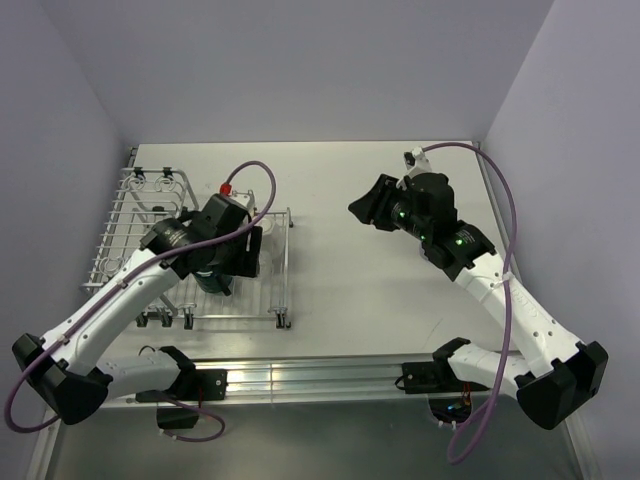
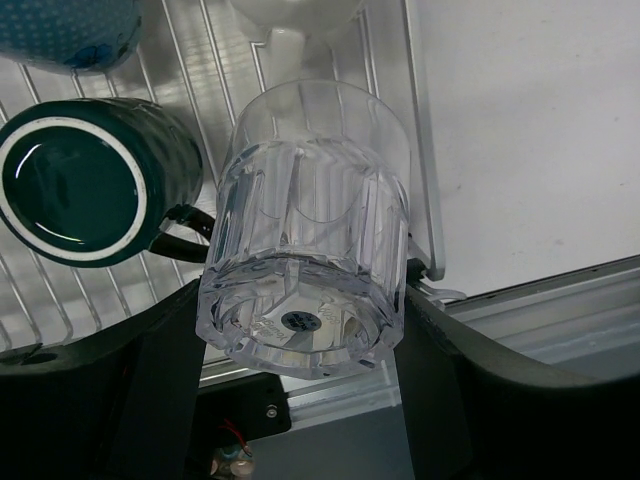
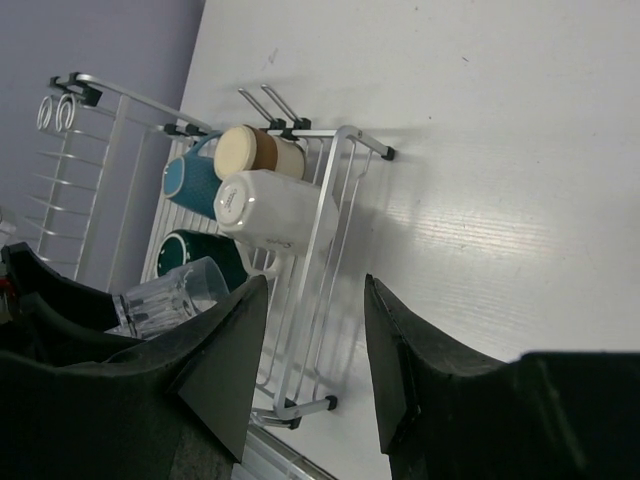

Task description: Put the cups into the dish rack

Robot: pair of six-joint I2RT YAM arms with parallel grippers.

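The silver wire dish rack (image 1: 284, 262) stands at the table's left; it also shows in the right wrist view (image 3: 330, 200). My left gripper (image 1: 236, 256) is shut on the clear glass tumbler (image 2: 310, 230) and holds it tilted over the rack's near right part, base toward the camera. The dark teal mug (image 2: 85, 180), light blue mug (image 2: 70, 30) and white mug (image 2: 290, 12) lie in the rack. The brown cup (image 3: 255, 150) lies beside the white mug (image 3: 265, 210). The lavender cup is hidden. My right gripper (image 1: 370, 210) is open and empty above the bare table (image 3: 500, 150).
Wire loops of a utensil holder (image 1: 160, 185) stand at the rack's far left end. An aluminium rail (image 1: 330, 375) runs along the near table edge. Purple walls close in the back and both sides.
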